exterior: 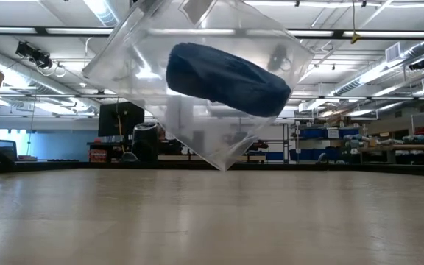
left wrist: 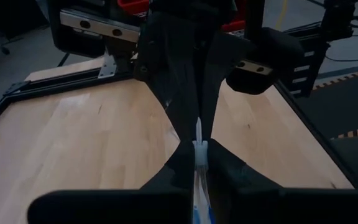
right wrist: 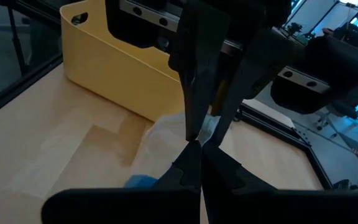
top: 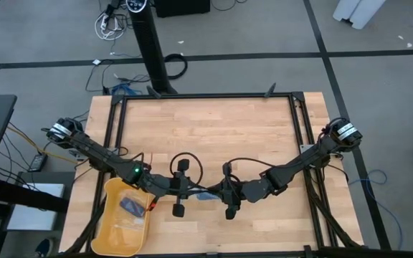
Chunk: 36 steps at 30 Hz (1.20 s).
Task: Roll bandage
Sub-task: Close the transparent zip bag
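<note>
Bandage (top: 208,194): blue, inside a clear plastic bag (exterior: 219,81), held above the table (top: 214,129) between both tools. Left tool (top: 185,188) and right tool (top: 219,192): each pinched shut on the bag. Yellow bin (top: 124,218): beside.

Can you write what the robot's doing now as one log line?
left gripper: shut on clear bag | right gripper: shut on clear bag | bag: lifted
</note>
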{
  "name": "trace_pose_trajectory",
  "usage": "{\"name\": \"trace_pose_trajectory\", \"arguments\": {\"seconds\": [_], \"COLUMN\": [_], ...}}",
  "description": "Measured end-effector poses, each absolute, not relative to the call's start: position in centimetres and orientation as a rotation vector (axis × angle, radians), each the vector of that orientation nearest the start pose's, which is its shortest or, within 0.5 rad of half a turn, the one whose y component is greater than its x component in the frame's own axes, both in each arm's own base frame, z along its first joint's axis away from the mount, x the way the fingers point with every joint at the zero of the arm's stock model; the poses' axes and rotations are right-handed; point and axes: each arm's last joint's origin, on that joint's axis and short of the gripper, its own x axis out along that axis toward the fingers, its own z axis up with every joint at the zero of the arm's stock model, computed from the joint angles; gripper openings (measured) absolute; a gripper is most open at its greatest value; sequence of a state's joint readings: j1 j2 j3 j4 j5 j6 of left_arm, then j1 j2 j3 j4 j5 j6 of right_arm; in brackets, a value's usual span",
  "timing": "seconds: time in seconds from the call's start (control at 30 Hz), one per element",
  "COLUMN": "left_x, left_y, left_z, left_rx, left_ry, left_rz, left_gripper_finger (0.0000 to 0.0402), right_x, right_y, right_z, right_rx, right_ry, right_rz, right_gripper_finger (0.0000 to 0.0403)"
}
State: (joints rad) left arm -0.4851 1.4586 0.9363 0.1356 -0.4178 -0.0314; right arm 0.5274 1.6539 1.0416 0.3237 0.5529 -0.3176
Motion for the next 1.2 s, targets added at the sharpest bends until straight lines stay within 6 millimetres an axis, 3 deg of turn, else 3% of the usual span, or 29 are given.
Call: {"name": "trace_pose_trajectory", "arguments": {"seconds": [0.4, 0.67, 1.2], "left_x": [28.4, 28.1, 28.2], "left_y": [-14.7, -15.4, -15.0], "left_z": [25.7, 27.2, 27.1], "left_rx": [0.116, 0.101, 0.116], "left_ry": [0.357, 0.25, 0.257], "left_rz": [-0.089, -0.099, -0.041], "left_gripper_finger": [0.0091, 0.0093, 0.0071], "right_x": [32.2, 32.2, 32.2], "right_y": [17.3, 17.3, 17.3], "right_z": [25.3, 25.2, 25.2], "right_rx": [-0.452, -0.454, -0.455], "right_ry": [0.229, 0.231, 0.234], "right_rz": [0.024, 0.022, 0.02], "right_gripper_finger": [0.0, 0.0, 0.0]}}
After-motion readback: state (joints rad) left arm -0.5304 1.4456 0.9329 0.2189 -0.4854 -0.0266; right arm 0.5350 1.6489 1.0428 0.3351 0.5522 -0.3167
